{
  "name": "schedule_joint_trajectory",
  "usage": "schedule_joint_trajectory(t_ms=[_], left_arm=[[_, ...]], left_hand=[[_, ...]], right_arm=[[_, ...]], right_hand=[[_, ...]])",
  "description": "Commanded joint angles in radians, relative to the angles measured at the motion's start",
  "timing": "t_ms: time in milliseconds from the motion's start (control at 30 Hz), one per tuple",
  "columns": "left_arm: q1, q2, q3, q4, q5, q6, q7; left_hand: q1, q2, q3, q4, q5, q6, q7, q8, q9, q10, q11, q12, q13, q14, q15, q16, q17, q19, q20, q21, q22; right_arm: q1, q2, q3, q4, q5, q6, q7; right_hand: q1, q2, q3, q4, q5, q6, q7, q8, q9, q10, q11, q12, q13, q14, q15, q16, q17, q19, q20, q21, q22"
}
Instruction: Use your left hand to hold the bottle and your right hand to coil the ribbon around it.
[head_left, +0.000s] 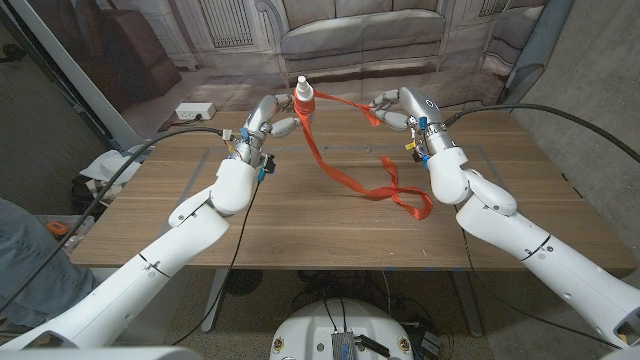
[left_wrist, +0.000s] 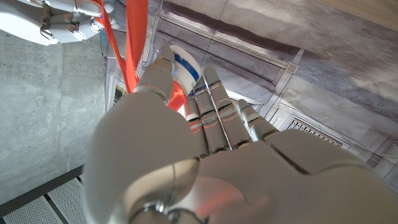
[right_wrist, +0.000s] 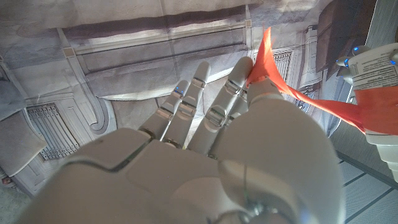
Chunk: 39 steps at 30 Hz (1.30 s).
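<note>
1. At the far edge of the wooden worktop, the left hand grips a small white bottle and holds it upright, its white cap at the top.
2. What the bottle contains cannot be told; its body is opaque and partly covered by orange ribbon.
3. From the left wrist view, the left hand's fingers are clenched around the bottle, which shows a white body with a blue band, and the ribbon passes between the thumb and the bottle.
4. The right hand is raised near the far edge, well apart from the bottle, and pinches the ribbon's upper end between thumb and a finger.
5. From the right wrist view, the ribbon is caught at the fingers of the right hand and runs taut across to the bottle, where orange wraps lie on the labelled body.
6. From the bottle, the rest of the ribbon drops to the worktop and trails across it toward the robot's right, ending in a loose loop beside the right forearm.
7. A white box lies on the worktop at its far left corner.
8. A grey sofa stands in the backdrop behind.
</note>
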Motion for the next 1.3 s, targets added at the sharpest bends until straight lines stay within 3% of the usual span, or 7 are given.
schedule_joint_trajectory(t_ms=[33,1300], left_arm=[[-0.002,0.004,0.000,-0.003,-0.005,0.008,-0.006],[0.021,0.019,-0.007,-0.028,-0.003,0.011,-0.008]], left_hand=[[-0.002,0.015,0.166,0.169,0.007,0.133,-0.037,0.067,0.053,0.112,-0.114,0.154,0.446,0.000,-0.051,-0.004,0.004,0.000,-0.004,0.000,0.004],[-0.005,0.013,0.170,0.169,0.007,0.130,-0.038,0.069,0.045,0.110,-0.119,0.144,0.436,-0.012,-0.049,-0.009,-0.002,-0.005,0.000,-0.001,0.004]], right_arm=[[-0.013,0.001,0.002,-0.010,0.008,-0.002,-0.012],[-0.045,-0.002,0.008,-0.044,-0.002,-0.032,-0.029]], right_hand=[[-0.003,0.005,0.004,0.004,-0.002,0.001,-0.002,0.004,0.003,-0.005,-0.001,0.000,0.002,-0.003,-0.105,0.008,0.003,0.000,0.009,-0.004,0.003],[-0.008,0.008,0.006,0.005,-0.007,-0.011,-0.003,0.003,0.007,-0.015,-0.002,-0.004,0.009,-0.005,-0.104,0.009,0.005,-0.002,0.017,-0.008,0.004]])
